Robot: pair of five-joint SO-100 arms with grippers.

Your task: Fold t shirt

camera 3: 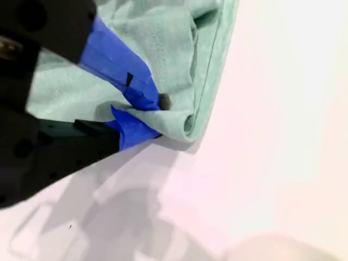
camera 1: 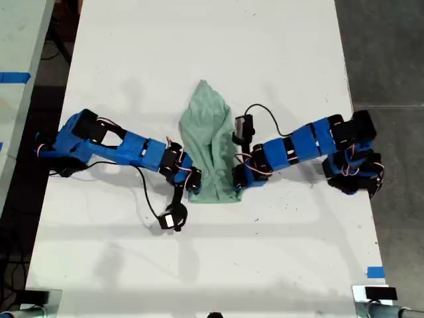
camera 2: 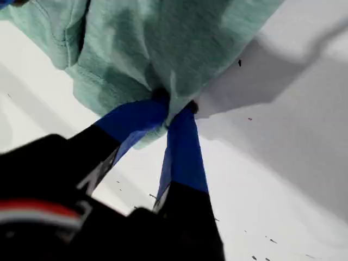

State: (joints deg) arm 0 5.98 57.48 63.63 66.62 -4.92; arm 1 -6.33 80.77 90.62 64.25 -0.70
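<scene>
The pale mint-green t shirt lies bunched into a narrow wrinkled strip in the middle of the white table. From the exterior view's left, my first gripper reaches its near corner on that side. In the first wrist view that gripper is shut on a pinch of the t shirt at its edge. From the exterior view's right, my second gripper is at the other near corner. The second wrist view shows it closing on the hemmed corner of the t shirt.
Both blue arms lie low across the table, one to each side of the cloth. A piece of blue tape marks the table's near corner at the exterior view's right. Dark floor runs along that side, and another pale surface stands past the opposite edge.
</scene>
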